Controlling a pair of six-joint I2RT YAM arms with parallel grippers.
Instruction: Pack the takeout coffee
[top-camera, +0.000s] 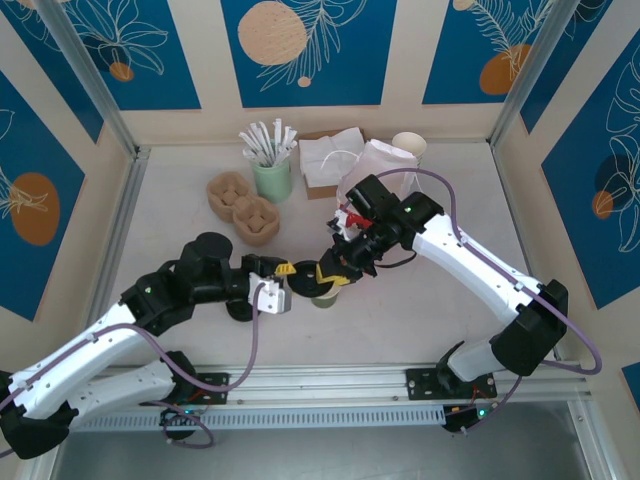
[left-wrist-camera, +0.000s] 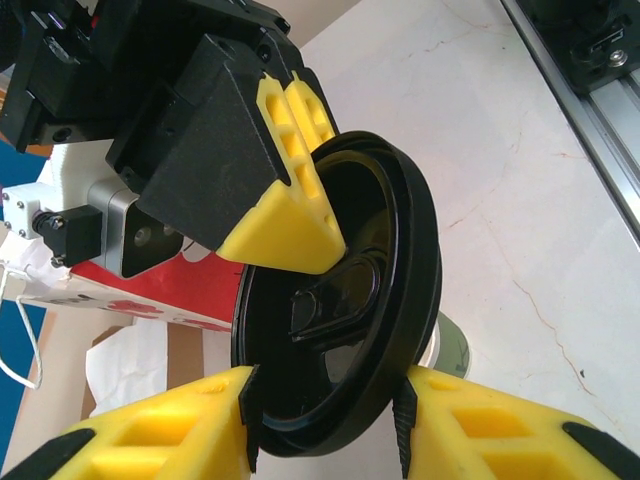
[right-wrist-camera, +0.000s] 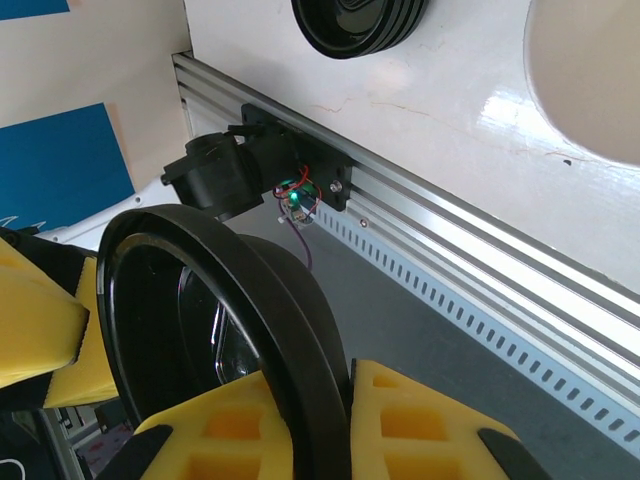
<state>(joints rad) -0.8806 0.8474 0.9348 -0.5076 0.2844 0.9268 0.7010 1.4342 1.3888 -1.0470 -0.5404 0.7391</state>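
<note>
At the middle of the desk (top-camera: 420, 310), the takeout coffee (top-camera: 326, 294) stands between both arms, its olive paper side showing just behind its black lid (left-wrist-camera: 340, 300). The right end effector (right-wrist-camera: 230, 400) is nearly pressed together, pinching the lid's raised rim between yellow ribbed fingers (left-wrist-camera: 285, 215). The left end effector (left-wrist-camera: 325, 430) is partly spread, its dark pads straddling one section of the same lid's rim. The lid is glossy moulded plastic, round, with a sunken centre.
</note>
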